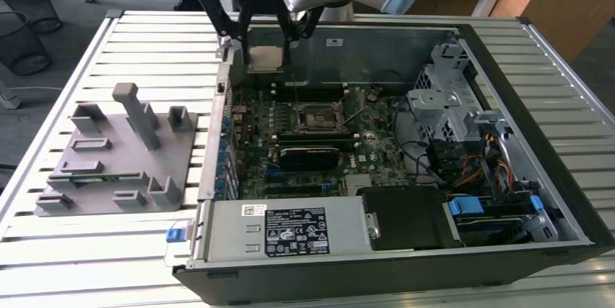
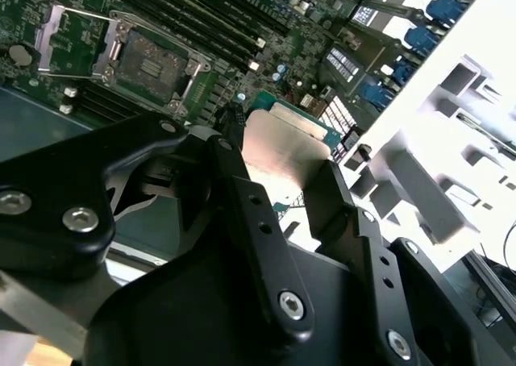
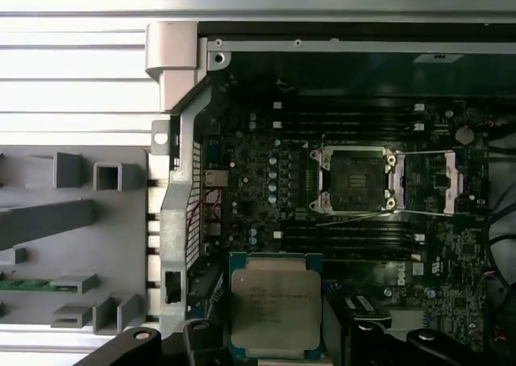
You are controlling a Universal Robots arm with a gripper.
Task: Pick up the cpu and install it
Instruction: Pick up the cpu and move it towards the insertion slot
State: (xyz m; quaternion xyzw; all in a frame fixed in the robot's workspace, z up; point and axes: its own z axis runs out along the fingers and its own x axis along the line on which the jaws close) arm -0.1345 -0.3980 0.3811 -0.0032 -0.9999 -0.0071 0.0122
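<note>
A slatted metal table point(image 1: 144, 49) is filling most of the exterior view, with wooden desks and a wire bin point(image 1: 21, 43) standing behind it. An open desktop computer case point(image 1: 384, 283) is lying on its side on the table, exposing the green motherboard point(image 1: 252, 151), a power supply point(image 1: 288, 230) at the near edge and a drive cage point(image 1: 444, 99) toward the exterior view's right. To the exterior view's left of the case, a gray parts fixture point(image 1: 144, 171) is resting on the slats, and a thin green memory stick point(image 1: 91, 176) is lying in one of its slots.

The gripper point(image 1: 265, 43) is hanging over the far corner of the case, on the exterior view's left side. It is clenching the cpu point(image 1: 266, 58) between its two black fingers point(image 2: 326, 193). In the second wrist view, one finger is pressing on each opposite edge of the chip. The silver metal top and thin green rim are showing between them.

The cpu is sitting level in the grasp, raised above the motherboard and touching nothing but the fingers. In the first wrist view, the CPU socket point(image 3: 355, 179) is lying apart from the chip, across a row of memory slots. The socket is standing empty, with its metal load frame point(image 3: 435, 180) swung open to one side.
</note>
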